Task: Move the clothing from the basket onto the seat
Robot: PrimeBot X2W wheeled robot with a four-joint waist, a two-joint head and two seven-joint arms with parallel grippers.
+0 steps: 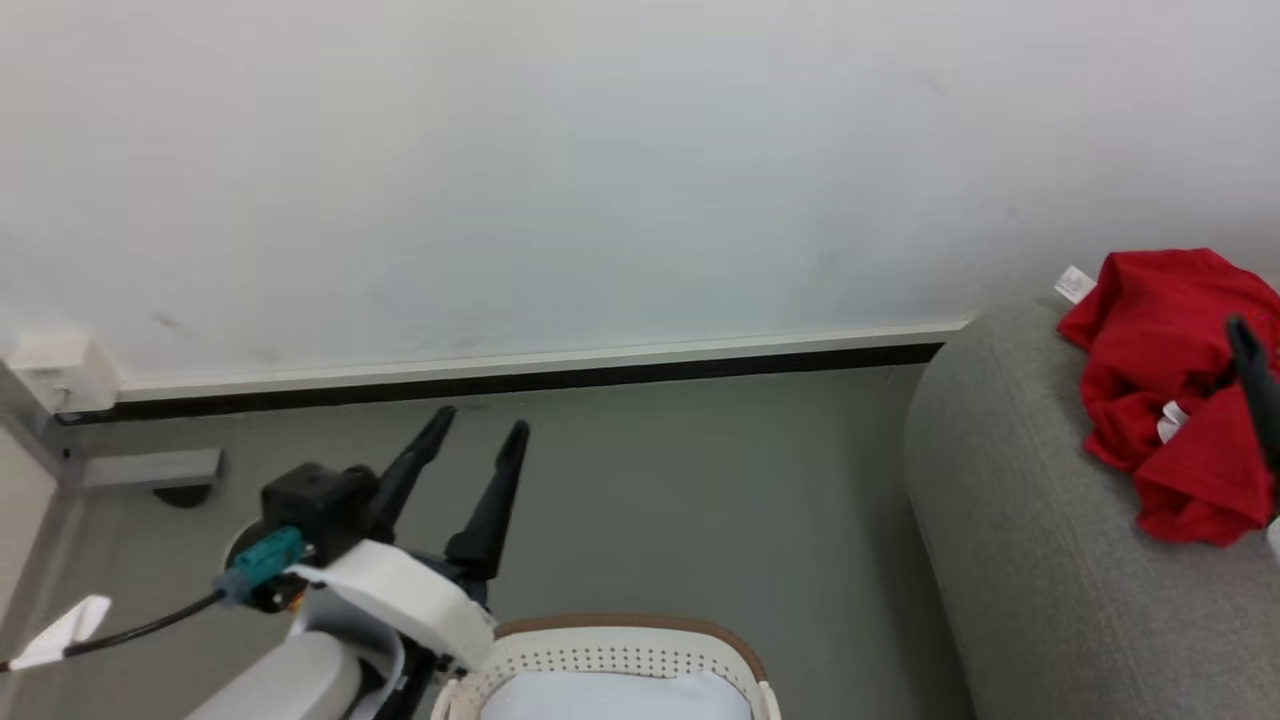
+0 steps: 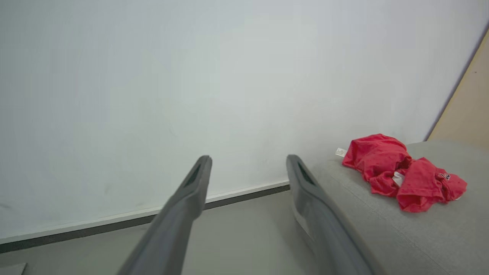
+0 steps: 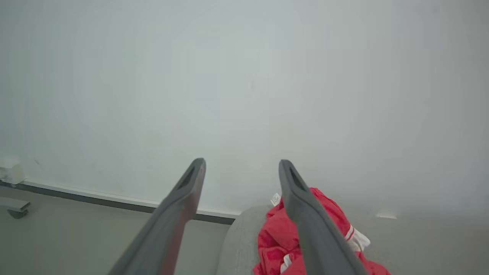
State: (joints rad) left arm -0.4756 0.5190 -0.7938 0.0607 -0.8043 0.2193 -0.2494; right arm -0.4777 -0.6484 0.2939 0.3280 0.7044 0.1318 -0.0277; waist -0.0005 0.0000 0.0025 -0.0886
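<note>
Left claw (image 1: 480, 425) stands spread and empty in the head view, over the floor well apart from the seat (image 1: 1000, 500). The basket (image 1: 620, 628) sits near the seat's rounded end. The clothing (image 1: 1160, 390) lies heaped on the seat, with the right claw's dark finger (image 1: 1256, 385) in front of it.

Left wrist view: the left claw (image 2: 249, 158) gapes, and the clothing (image 2: 378, 160) rests on the seat (image 2: 420, 236).

Right wrist view: the right claw (image 3: 241, 164) is spread, pinching nothing, higher than the clothing (image 3: 275, 238) and well back from it, on the seat (image 3: 237, 244).
</note>
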